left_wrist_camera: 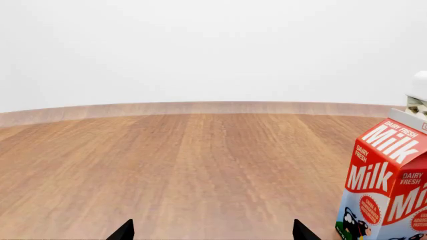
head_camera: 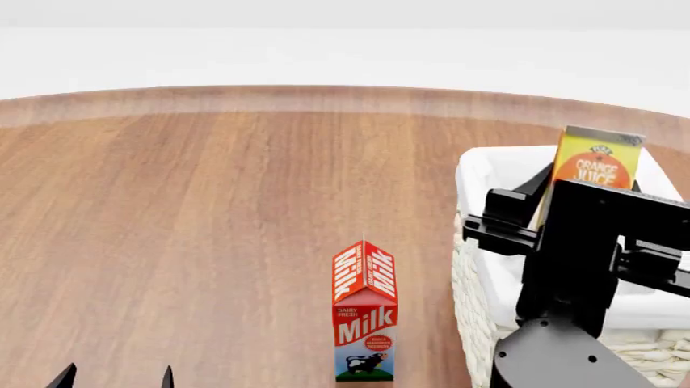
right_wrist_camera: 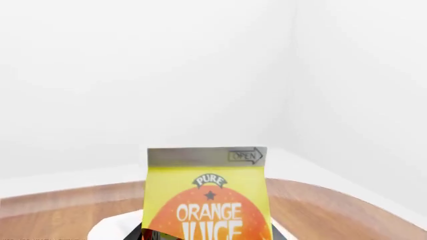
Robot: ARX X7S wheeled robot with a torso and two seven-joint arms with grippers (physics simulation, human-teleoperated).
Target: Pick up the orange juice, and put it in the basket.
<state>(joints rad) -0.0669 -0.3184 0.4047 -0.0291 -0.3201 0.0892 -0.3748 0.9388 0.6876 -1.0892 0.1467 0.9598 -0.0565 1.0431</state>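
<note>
Orange juice [head_camera: 596, 166] is held upright in the right tool [head_camera: 561, 202] above the basket [head_camera: 470, 242]. It should be lowered straight inside the liner before release. The left tool [left_wrist_camera: 210, 235] is seen spread wide, low over the surface [head_camera: 194, 218].

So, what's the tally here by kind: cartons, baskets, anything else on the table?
Cartons: 2, the orange juice held over the basket by the right tool, and the Milk carton standing on the table.
Baskets: 1, the basket.
Total: 3.
</note>
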